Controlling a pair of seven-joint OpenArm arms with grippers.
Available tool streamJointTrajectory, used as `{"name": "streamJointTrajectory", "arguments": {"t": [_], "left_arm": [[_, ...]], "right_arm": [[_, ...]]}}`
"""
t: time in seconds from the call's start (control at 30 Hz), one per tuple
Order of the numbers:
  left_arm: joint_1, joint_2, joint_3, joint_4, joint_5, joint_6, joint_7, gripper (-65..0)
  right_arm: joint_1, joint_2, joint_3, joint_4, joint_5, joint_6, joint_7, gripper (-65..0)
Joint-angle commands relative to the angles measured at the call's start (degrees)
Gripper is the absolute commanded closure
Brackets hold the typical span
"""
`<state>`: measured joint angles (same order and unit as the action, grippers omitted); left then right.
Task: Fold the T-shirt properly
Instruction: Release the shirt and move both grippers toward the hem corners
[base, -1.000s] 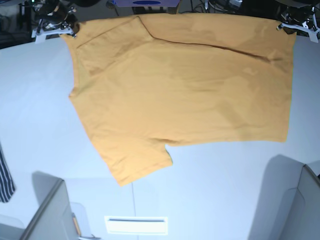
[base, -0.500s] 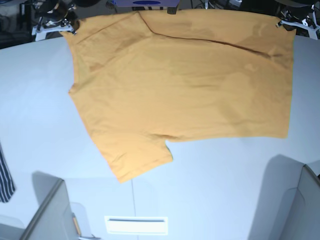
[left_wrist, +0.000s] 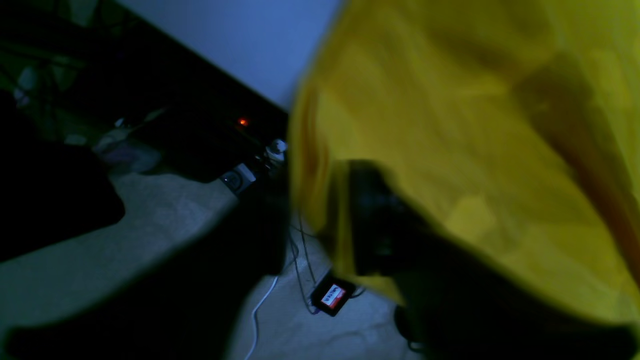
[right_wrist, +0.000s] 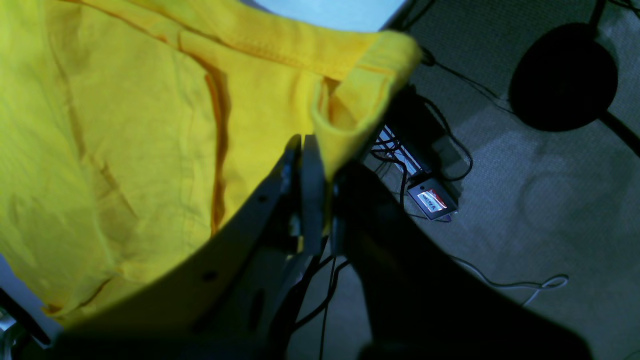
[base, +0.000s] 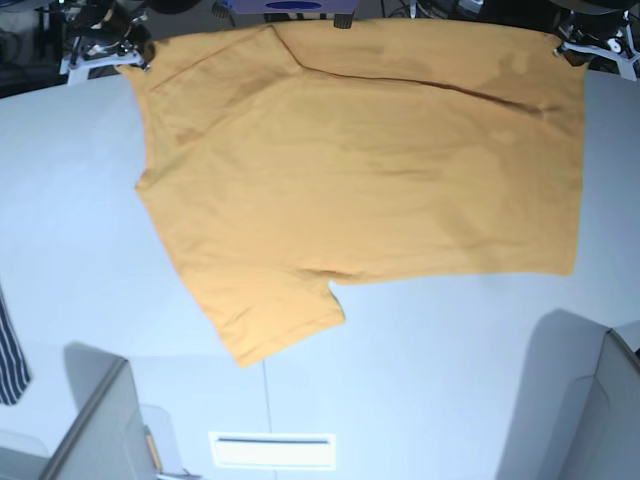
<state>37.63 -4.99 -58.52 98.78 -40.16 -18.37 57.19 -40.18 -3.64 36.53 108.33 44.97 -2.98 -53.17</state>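
The orange-yellow T-shirt (base: 360, 170) lies spread flat on the white table (base: 430, 350), one sleeve pointing at the near edge and its far hem at the table's back edge. At the back left corner my right gripper (base: 125, 58) is shut on a folded corner of the T-shirt (right_wrist: 125, 125), which is pinched between the right gripper's (right_wrist: 312, 165) fingers. At the back right corner sits my left gripper (base: 562, 48). In the blurred left wrist view, the left gripper (left_wrist: 315, 200) has its dark fingers apart, and the T-shirt's edge hangs between them (left_wrist: 380, 215).
A dark striped garment (base: 10, 350) hangs in at the left edge. Grey box-like shapes stand at the near left (base: 100, 430) and near right (base: 600, 420), with a white label (base: 272, 450) between them. Beyond the back edge is floor with cables and a small device (right_wrist: 432, 200).
The shirt's far edge and both grippers have shifted slightly toward the back of the table. The rest of the shirt has shifted the same way.
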Motion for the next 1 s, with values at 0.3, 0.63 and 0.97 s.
{"name": "streamJointTrajectory", "arguments": {"t": [0.3, 0.63, 0.97], "left_arm": [[0.40, 1.26, -8.07, 1.31, -0.50, 0.13, -0.79, -44.9], [-1.71, 1.26, -12.91, 11.50, -0.50, 0.13, -0.71, -44.8], [-9.71, -2.17, -9.92, 11.68, -0.23, 0.30, -0.62, -44.6]], "right_arm": [[-0.04, 0.34, 4.21, 2.22, 0.17, 0.21, 1.08, -27.0], [6.82, 3.42, 6.06, 5.20, 0.17, 0.21, 0.64, -27.0], [24.23, 10.45, -2.73, -2.80, 0.08, 0.21, 0.73, -27.2]]}}
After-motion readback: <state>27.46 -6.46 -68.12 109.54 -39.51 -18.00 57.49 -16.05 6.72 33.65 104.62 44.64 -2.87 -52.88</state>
